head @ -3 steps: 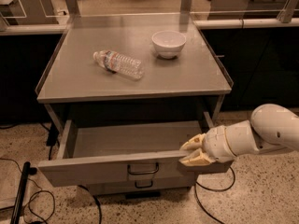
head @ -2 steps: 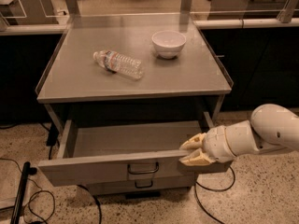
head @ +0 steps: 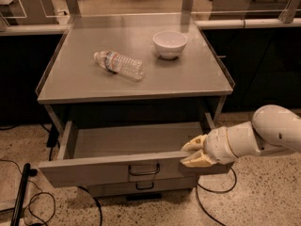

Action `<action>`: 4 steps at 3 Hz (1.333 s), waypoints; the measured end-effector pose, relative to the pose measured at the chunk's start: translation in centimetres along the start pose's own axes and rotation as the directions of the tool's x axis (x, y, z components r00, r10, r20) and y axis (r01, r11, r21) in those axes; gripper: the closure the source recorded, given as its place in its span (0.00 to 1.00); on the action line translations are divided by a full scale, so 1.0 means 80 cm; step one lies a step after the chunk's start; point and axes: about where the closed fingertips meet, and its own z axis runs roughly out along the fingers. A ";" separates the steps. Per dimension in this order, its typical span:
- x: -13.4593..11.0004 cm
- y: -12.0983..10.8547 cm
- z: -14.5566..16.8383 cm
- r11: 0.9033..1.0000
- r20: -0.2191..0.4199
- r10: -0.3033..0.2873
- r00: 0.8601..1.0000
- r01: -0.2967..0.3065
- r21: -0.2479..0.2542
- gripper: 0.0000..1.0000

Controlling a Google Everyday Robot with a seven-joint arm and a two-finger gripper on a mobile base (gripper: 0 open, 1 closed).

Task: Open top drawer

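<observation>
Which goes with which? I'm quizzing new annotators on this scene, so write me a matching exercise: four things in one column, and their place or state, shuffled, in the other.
Things
1. top drawer
2. plastic water bottle
3. white bowl
4. gripper

Place or state
A. upright on the tabletop, back right
B. at the right end of the drawer front
C. pulled out beneath the tabletop
D. lying on its side on the tabletop

Pairs: 1-C, 2-D, 3-A, 4-B.
</observation>
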 end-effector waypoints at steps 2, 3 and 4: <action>0.005 0.019 -0.009 1.000 0.000 0.008 1.000 -0.008 0.009 1.00; 0.010 0.034 -0.014 1.000 -0.002 0.020 1.000 -0.020 0.017 1.00; 0.009 0.036 -0.015 1.000 -0.002 0.020 1.000 -0.020 0.018 0.90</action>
